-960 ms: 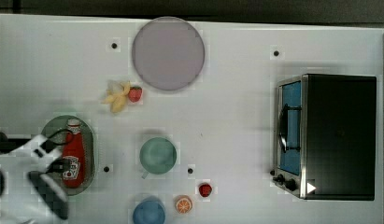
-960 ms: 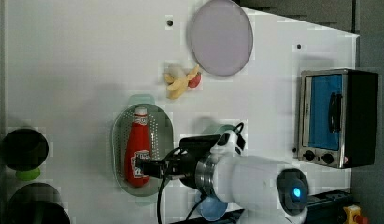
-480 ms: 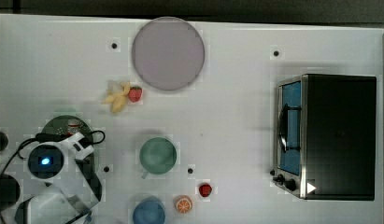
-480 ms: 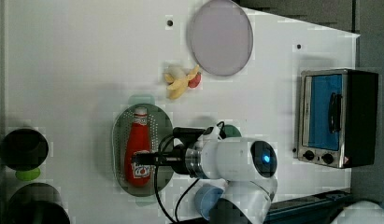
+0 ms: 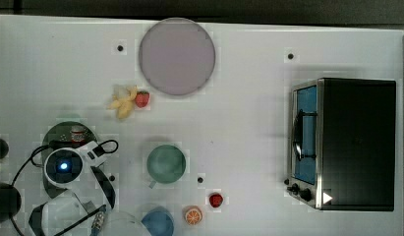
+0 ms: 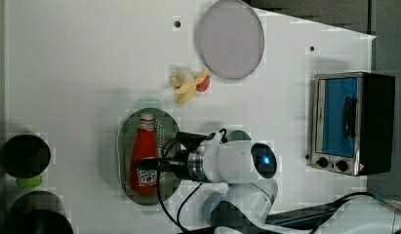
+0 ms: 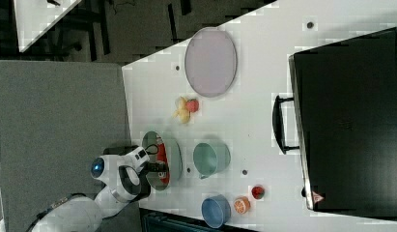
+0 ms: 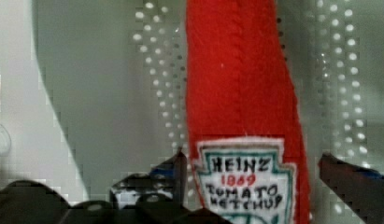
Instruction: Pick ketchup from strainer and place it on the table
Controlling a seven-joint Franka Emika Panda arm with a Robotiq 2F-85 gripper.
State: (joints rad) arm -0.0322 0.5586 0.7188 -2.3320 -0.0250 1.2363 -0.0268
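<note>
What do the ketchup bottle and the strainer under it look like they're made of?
The ketchup bottle looks like soft red fabric, probably felt: matte and fuzzy, with a visible seam and a stitched label. The strainer looks like smooth grey metal, slightly glossy, with rows of small punched holes.

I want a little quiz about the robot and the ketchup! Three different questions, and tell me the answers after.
1. True or false: the ketchup lies in the strainer.
2. Pick one. The hand is: A) shut on the ketchup, B) open with a finger either side of the label, C) holding the plate.
3. Fill in: in the top view, the fruit beside the strawberry near the plate is a ____.

Key
1. True.
2. B. In the wrist view the fingers stand apart from the bottle.
3. banana.
</note>
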